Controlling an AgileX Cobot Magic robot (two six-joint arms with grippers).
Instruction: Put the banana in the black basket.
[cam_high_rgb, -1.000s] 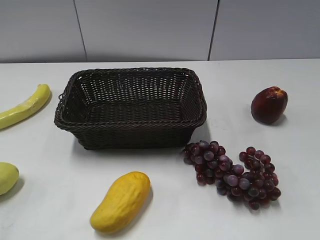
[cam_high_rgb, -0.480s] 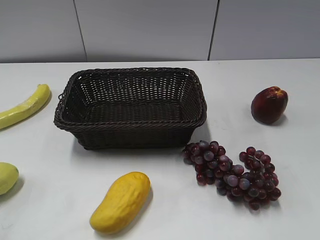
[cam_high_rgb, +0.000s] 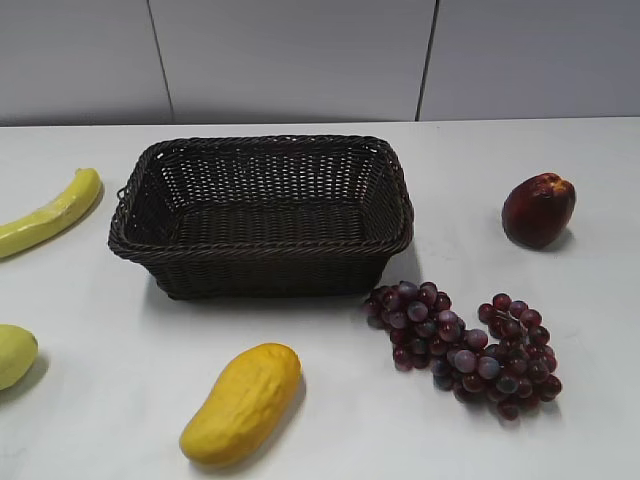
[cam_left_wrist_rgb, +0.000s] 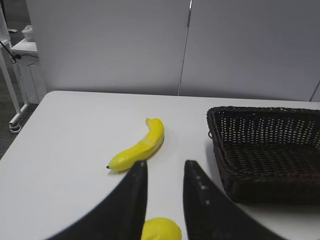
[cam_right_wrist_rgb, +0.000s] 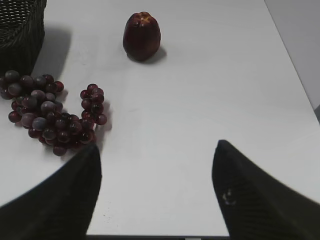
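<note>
I see the black basket (cam_high_rgb: 262, 215) in the middle of the white table (cam_high_rgb: 330, 440), toward the far side. It has nothing in it. The banana (cam_high_rgb: 48, 213) lies flat on the table to the left of the basket, a little apart from it, and its near end runs off the left edge of the exterior view.

My left gripper (cam_left_wrist_rgb: 165, 172) hangs above the table, nearer than the banana (cam_left_wrist_rgb: 138, 150). Its two fingers have a small gap between them and hold nothing. The gap is narrow, so I think it is only a bit open. A pale yellow-green fruit (cam_left_wrist_rgb: 161, 230) sits just under it.

My right gripper (cam_right_wrist_rgb: 156, 155) is spread wide open over bare table and holds nothing.

A fat yellow mango (cam_high_rgb: 242, 403) lies near me, in front of the basket. A bunch of dark grapes (cam_high_rgb: 462, 348) lies to the right of it, close to the basket's near right corner. A dark red apple (cam_high_rgb: 538, 209) sits farther right, well apart from the basket.
</note>
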